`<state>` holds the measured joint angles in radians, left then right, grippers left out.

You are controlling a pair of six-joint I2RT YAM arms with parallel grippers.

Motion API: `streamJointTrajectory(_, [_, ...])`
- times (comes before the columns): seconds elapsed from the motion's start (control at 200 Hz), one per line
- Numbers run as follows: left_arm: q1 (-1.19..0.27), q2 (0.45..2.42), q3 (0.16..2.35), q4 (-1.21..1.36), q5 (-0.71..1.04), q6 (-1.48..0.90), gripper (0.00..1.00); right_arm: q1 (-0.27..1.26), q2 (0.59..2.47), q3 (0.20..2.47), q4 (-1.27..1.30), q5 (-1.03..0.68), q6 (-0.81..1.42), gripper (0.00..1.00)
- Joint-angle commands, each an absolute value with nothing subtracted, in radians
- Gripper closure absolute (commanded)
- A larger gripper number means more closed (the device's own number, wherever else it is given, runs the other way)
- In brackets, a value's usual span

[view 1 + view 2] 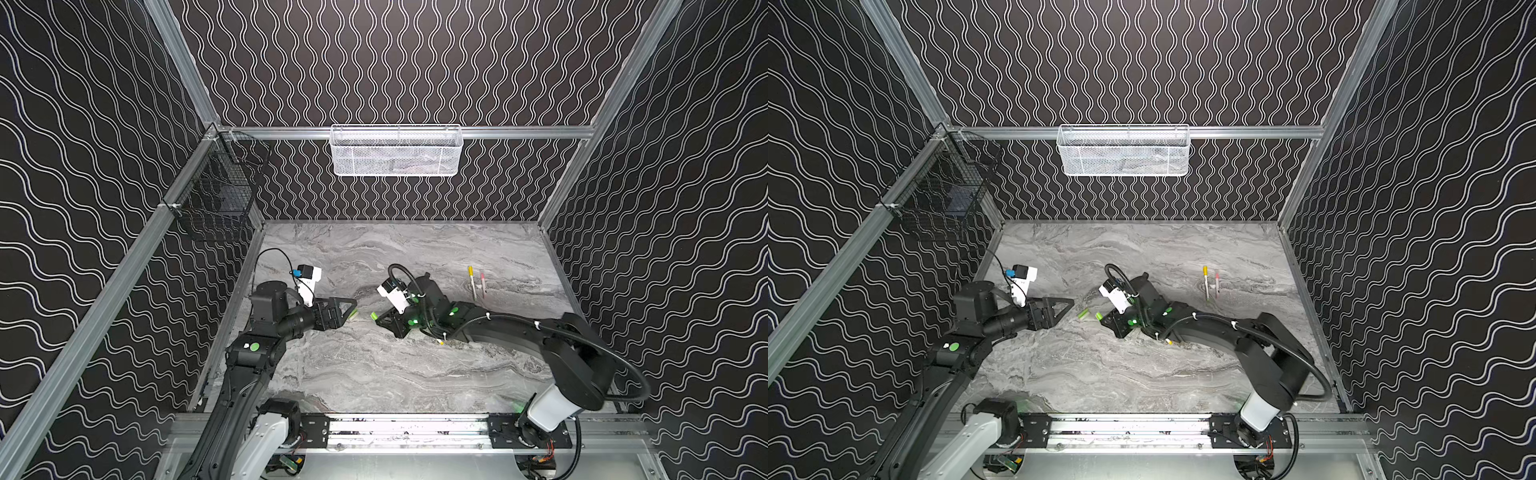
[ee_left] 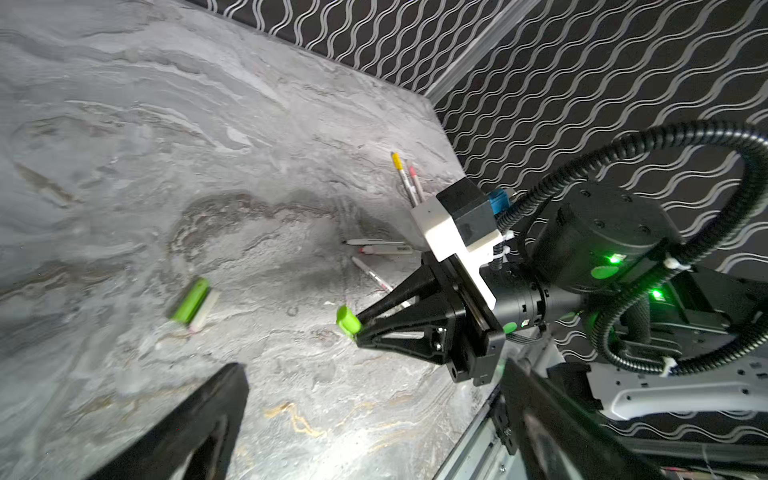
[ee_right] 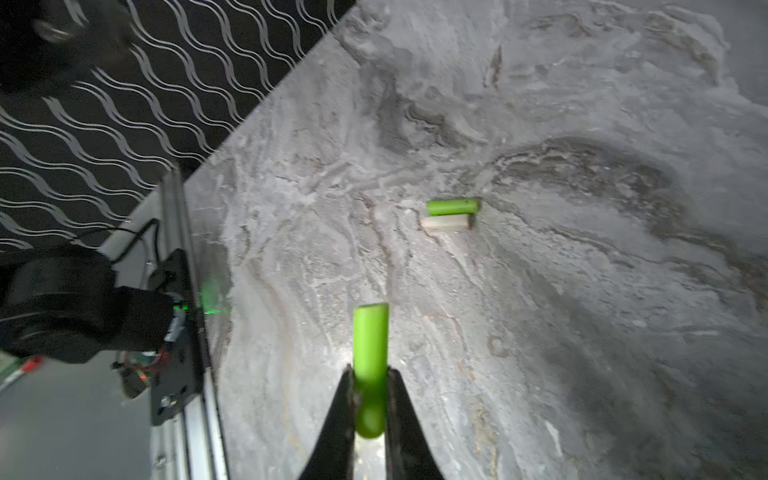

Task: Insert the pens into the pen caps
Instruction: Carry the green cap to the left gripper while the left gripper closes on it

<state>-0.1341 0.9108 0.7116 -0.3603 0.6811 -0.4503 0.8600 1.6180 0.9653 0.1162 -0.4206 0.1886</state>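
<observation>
In the right wrist view the right pincer (image 3: 370,374) is seen shut on a lime-green cap (image 3: 370,340). The cap is gripped near one end, so that most of the tube sticks out past the fingertips.

The left pincer (image 1: 1068,308) is held wide open and empty — nothing is seen between its jaws in the left wrist view.

Between the two pincers a second lime-green cap (image 3: 452,206) and a pale cap (image 3: 444,222) are laid flat on the counter (image 1: 374,374), side by side and touching. Neither is fitted to a pen.

Just beyond the right pincer, in the left wrist view, bare pens (image 2: 380,246) are seen lying loose on the counter. Two are close together and a third pen (image 2: 371,273) is a little apart. All three are hidden under the arm in both top views, but for the end of one.

Farthest off, near the right wall, a yellow-topped pen (image 1: 472,282) and a pink-topped pen (image 1: 483,283) are laid side by side. Both are judged to be capped already, though the joints are too small to be made out.

Two pens are thus taken as done, and three caps are left to be fitted — the one in hand first. For that a bare pen has yet to be picked up, most likely by the right pincer, once the left has taken over the cap.
</observation>
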Motion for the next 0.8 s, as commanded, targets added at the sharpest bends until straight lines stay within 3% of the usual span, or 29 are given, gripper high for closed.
streamJointTrajectory(0.0, [-0.138, 0.906, 0.703, -0.218, 0.776, -0.507, 0.04, 0.848, 1.566, 0.957, 0.221, -0.588, 0.223, 0.87])
streamJointTrajectory(0.315, [-0.225, 0.936, 0.667, -0.078, 0.823, -0.572, 0.21, 0.848, 1.465, 0.946, 0.318, -0.787, 0.272, 0.87])
streamJointTrajectory(0.531, [-0.335, 0.968, 0.671, -0.035, 0.809, -0.566, 0.42, 0.849, 1.441, 0.934, 0.359, -0.8, 0.316, 0.87])
streamJointTrajectory(0.796, [-0.376, 0.971, 0.672, -0.04, 0.762, -0.553, 0.86, 0.848, 1.431, 0.93, 0.369, -0.776, 0.338, 0.87])
